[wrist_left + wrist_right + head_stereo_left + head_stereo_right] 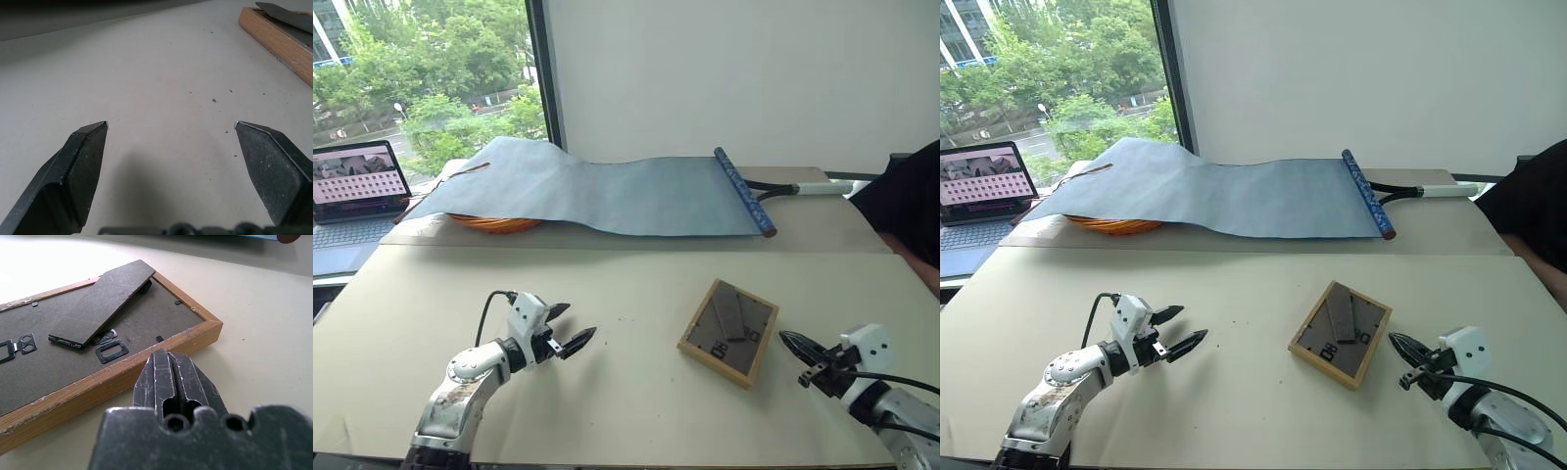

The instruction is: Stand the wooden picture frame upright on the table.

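The wooden picture frame (728, 331) lies flat on the pale table (607, 294), dark grey back up, its easel stand (102, 301) folded against the back. My right gripper (795, 346) is shut and sits just to the right of the frame, its tip close to the frame's wooden edge (122, 374). Off to the left, my left gripper (570, 328) is open with nothing between its fingers, well apart from the frame, whose corner (274, 39) appears in the left wrist view.
A grey-blue cloth mat (607, 191) with a dark rolled end (744, 191) lies across the back, covering an orange object (494, 223). A laptop (352, 186) stands at the far left. A person's dark sleeve (906, 206) is at the right edge.
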Available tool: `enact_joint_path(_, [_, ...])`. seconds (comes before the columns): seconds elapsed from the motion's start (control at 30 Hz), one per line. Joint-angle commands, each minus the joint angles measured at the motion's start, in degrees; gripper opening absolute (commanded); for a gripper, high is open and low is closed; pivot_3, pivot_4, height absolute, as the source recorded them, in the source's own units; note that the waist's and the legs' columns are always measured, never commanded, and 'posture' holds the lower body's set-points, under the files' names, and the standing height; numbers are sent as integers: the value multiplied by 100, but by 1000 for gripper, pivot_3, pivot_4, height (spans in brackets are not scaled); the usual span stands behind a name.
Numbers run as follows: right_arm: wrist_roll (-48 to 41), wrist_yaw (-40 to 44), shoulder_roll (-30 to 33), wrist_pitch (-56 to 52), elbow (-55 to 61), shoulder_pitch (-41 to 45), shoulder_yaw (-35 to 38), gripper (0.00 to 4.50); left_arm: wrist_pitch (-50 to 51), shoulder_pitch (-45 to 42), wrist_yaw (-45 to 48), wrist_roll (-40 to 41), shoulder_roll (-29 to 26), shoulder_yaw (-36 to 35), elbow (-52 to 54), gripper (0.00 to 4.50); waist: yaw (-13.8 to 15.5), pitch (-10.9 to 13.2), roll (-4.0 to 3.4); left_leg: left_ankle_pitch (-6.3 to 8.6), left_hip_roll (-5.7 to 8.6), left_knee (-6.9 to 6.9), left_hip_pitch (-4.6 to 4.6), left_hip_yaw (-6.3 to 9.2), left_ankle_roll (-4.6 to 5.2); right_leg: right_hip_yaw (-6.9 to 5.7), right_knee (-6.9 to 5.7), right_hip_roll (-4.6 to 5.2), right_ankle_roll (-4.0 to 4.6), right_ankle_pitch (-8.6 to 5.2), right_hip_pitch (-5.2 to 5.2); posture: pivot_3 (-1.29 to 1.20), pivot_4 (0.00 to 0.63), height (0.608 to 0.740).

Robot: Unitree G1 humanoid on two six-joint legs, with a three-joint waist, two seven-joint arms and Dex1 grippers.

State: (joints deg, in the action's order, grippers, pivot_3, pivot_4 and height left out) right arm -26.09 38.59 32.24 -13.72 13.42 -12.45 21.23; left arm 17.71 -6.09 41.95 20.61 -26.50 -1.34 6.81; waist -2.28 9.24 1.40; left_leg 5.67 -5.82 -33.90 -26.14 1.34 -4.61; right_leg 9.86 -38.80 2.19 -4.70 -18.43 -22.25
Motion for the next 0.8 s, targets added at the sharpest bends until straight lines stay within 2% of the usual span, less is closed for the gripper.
enact_joint_path(0.03, [-205, 172, 190, 18, 154, 67, 263, 45, 374, -253, 309, 467, -182, -215, 102, 4500, 0, 0, 0, 0, 0, 0, 0, 0, 0, 0, 0, 0, 0, 0, 0, 0, 150, 714])
enact_joint_path(0.1, [-517, 449, 556, -350, 341, 135, 447, 45, 996, -663, 775, 1130, -463, -434, 154, 4500, 5, 5, -1, 0, 1, 0, -2, 2, 0, -3, -1, 0, -1, -1, -1, 0, 150, 714])
enact_joint_path(0.17, [-652, 600, 822, -553, 439, 155, 515, 45, 1279, -914, 1028, 1385, -652, -461, 150, 4500, 7, 5, -2, -2, 1, -3, -3, 5, -1, -8, -3, 0, -7, -4, -1, 0, 150, 714])
enact_joint_path(0.27, [-806, 782, 1251, -909, 640, 130, 607, 0, 1492, -1227, 1302, 1515, -848, -370, 134, 3678, -1, 4, -4, -2, 2, -1, 0, 8, -1, -9, 0, 0, -8, -6, 6, 0, 150, 714])
enact_joint_path(0.37, [-966, 804, 1798, -1547, 884, 263, 671, 0, 1574, -1728, 1492, 1249, -917, 36, -60, 2571, -3, 5, -2, -1, 3, 2, -3, 10, 0, -12, 2, 0, -3, -6, 6, 0, 150, 714])
enact_joint_path(0.4, [-914, 755, 1930, -1686, 924, 302, 648, 0, 1582, -1860, 1563, 1138, -906, 222, -121, 2348, -2, 5, -1, -1, 3, 2, -4, 11, 0, -12, 2, 0, -2, -6, 5, 0, 150, 714])
enact_joint_path(0.5, [-678, 613, 2185, -1979, 907, 343, 485, 0, 1525, -2181, 1592, 800, -741, 687, -416, 1191, 10, 5, -1, -2, 5, -2, -3, 15, 1, -16, 3, 0, -3, -5, 9, 0, 150, 714])
enact_joint_path(0.57, [-486, 439, 2237, -2105, 768, 471, 306, 0, 1399, -2473, 1525, 536, -469, 973, -760, 532, 24, 6, 1, -2, 6, -3, -4, 16, 1, -16, 4, 0, -5, -6, 10, 0, 150, 714])
enact_joint_path(0.6, [-374, 358, 2256, -2173, 694, 546, 198, 0, 1329, -2624, 1500, 406, -310, 1121, -930, 53, 23, 6, 2, -2, 7, -4, -5, 17, 1, -16, 5, 0, -5, -6, 10, 0, 150, 714])
enact_joint_path(0.8, [120, 144, 2112, -2409, 272, 1086, -613, 0, 861, -3430, 1289, -447, 875, 1982, -2093, 53, 43, 8, 3, -2, 13, -13, -17, 22, 2, -16, 6, 1, -5, -2, 6, 0, 150, 714])
